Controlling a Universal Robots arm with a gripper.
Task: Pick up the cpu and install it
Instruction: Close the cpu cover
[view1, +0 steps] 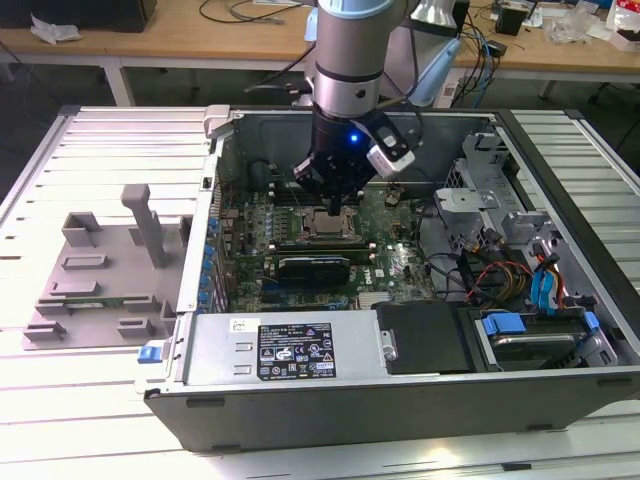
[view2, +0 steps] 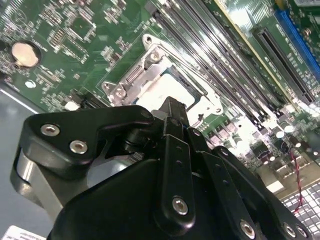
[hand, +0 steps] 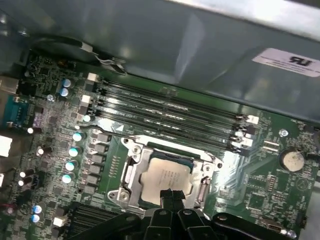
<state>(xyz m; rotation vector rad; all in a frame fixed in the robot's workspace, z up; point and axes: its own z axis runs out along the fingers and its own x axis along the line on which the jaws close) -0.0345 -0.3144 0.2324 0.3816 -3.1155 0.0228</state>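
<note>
We seem to be in a robotics lab or electronics workshop. We see an industrial arm (view1: 345, 60) over an opened computer case (view1: 300, 420) on a ribbed metal table (view1: 90, 140). A grey jig (view1: 100, 270) sits beside it, and behind stand wooden benches (view1: 200, 45) with trailing cables (view1: 480, 60).

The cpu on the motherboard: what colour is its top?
Pale silvery metal. The cpu shows best in the first wrist view.

In both wrist views the hand (view2: 172, 106) (hand: 170, 193) covers one edge of the cpu (view2: 162, 86) (hand: 165, 176), and the picture's edge cuts off most of the hand.
</note>
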